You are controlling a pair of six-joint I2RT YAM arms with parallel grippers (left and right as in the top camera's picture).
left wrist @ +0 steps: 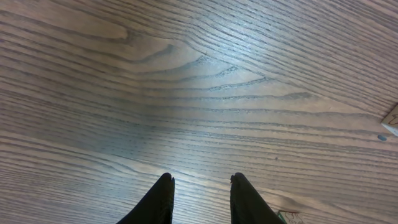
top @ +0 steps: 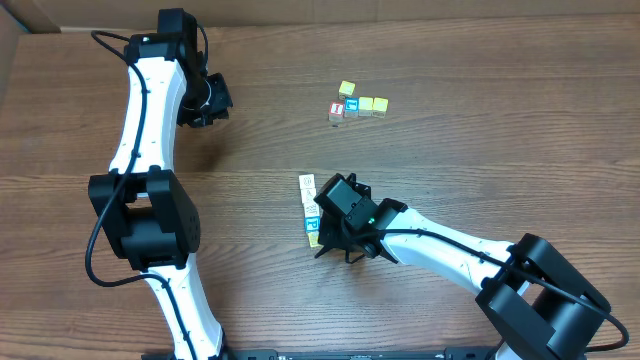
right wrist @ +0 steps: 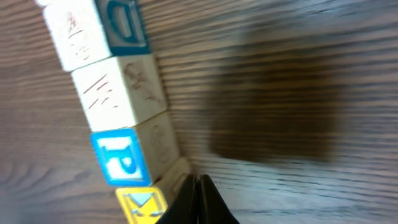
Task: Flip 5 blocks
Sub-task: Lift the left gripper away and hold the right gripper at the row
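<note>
A short column of blocks (top: 308, 186) lies at the table's middle. In the right wrist view it shows a pale block with a blue side (right wrist: 81, 28), a plain pale block (right wrist: 118, 93), a blue "P" block (right wrist: 121, 158) and a yellow-faced block (right wrist: 142, 205). My right gripper (right wrist: 200, 182) is shut with nothing in it. Its tip sits right beside the yellow-faced block's pale side, at the column's near end (top: 322, 232). My left gripper (left wrist: 201, 182) is open over bare wood at the far left (top: 212, 100), holding nothing.
A second cluster of cubes lies at the back centre: a red "I" cube (top: 337, 110), a blue-faced one (top: 351, 106), two yellowish ones (top: 373, 104) and another yellowish one behind them (top: 346, 88). A cube's corner (left wrist: 289, 216) peeks in beside my left fingers.
</note>
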